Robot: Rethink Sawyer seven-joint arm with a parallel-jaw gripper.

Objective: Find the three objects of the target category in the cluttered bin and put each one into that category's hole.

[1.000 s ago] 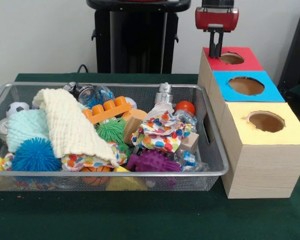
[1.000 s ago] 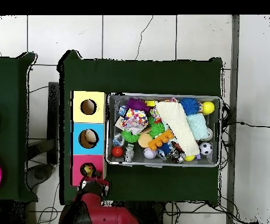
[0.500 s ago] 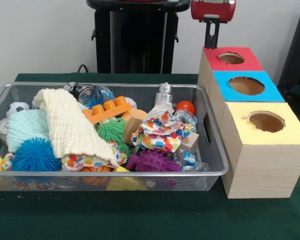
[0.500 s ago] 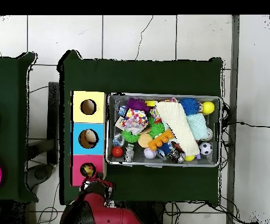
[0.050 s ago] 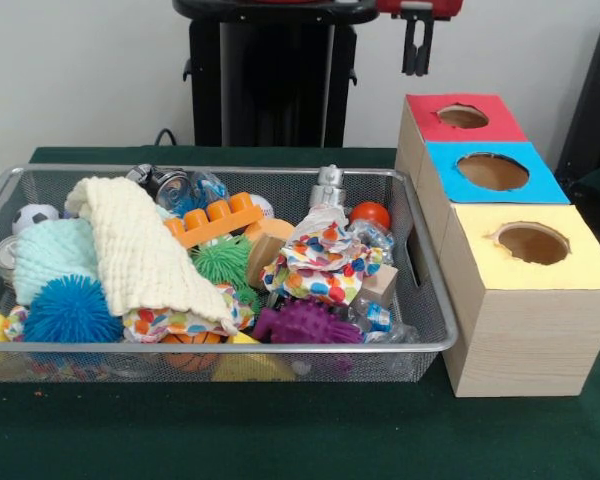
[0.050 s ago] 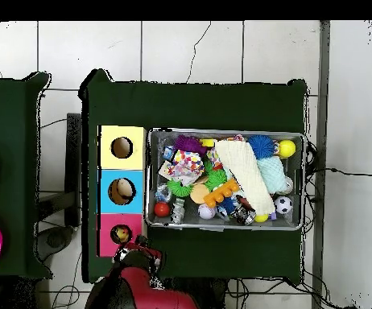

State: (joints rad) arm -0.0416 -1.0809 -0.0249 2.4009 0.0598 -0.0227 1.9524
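Observation:
My gripper (image 5: 417, 68) hangs at the top edge, above and behind the red-topped box section, closed with nothing between its fingers. From overhead the gripper (image 6: 138, 254) sits just off the red end of the box. The box has a red hole (image 5: 463, 116), a blue hole (image 5: 492, 171) and a yellow hole (image 5: 532, 243). Overhead, something yellowish shows inside the red hole (image 6: 121, 234). The wire bin (image 5: 230, 348) holds a cream cloth (image 5: 140, 255), a mint cloth (image 5: 50, 255), a blue spiky ball (image 5: 70, 310), a green spiky ball (image 5: 223, 262), an orange toy block (image 5: 212, 222) and a polka-dot cloth (image 5: 325, 265).
Also in the bin lie a purple spiky toy (image 5: 305, 322), a red ball (image 5: 370, 214), a wooden block (image 5: 265, 258), a soccer ball (image 5: 32, 216) and crumpled plastic bottles (image 5: 372, 240). A black pedestal (image 5: 275, 70) stands behind the bin. Green cloth covers the table (image 5: 280, 430).
The gripper has risen from just over the red hole to the top edge and drifted slightly left in the front view. Nothing in the bin has moved.

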